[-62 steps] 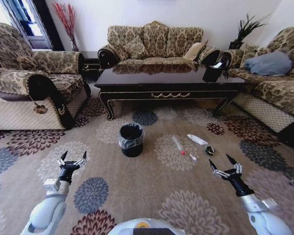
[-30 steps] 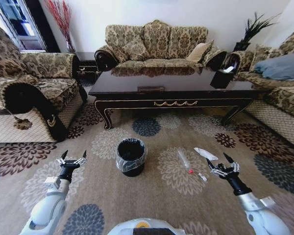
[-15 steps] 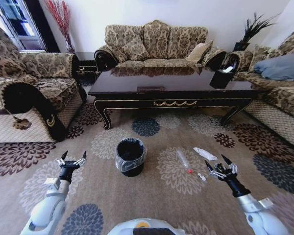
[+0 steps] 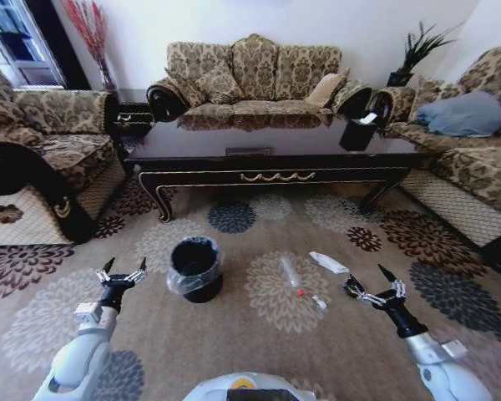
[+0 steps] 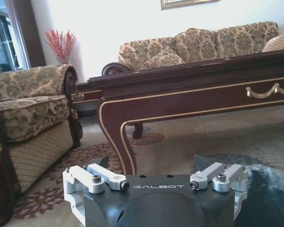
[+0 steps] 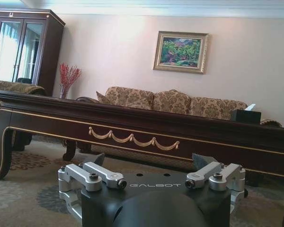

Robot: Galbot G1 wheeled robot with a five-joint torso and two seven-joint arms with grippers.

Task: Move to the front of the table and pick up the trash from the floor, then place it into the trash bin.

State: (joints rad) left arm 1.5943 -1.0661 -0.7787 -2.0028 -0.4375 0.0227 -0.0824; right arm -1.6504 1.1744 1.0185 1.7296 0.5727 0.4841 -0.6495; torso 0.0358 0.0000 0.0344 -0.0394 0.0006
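One table (image 4: 267, 142), one trash bin (image 4: 194, 268), one bottle (image 4: 290, 275), one wrapper (image 4: 329, 263).

Glossy dark wood table (image 4: 267, 154), clear plastic bottle (image 4: 290, 274), patterned woven carpet (image 4: 259, 334), black bin (image 4: 194, 269) with filmy liner.

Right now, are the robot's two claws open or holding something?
Left tool: open, holding nothing.
Right tool: open, holding nothing, raised well above the floor.
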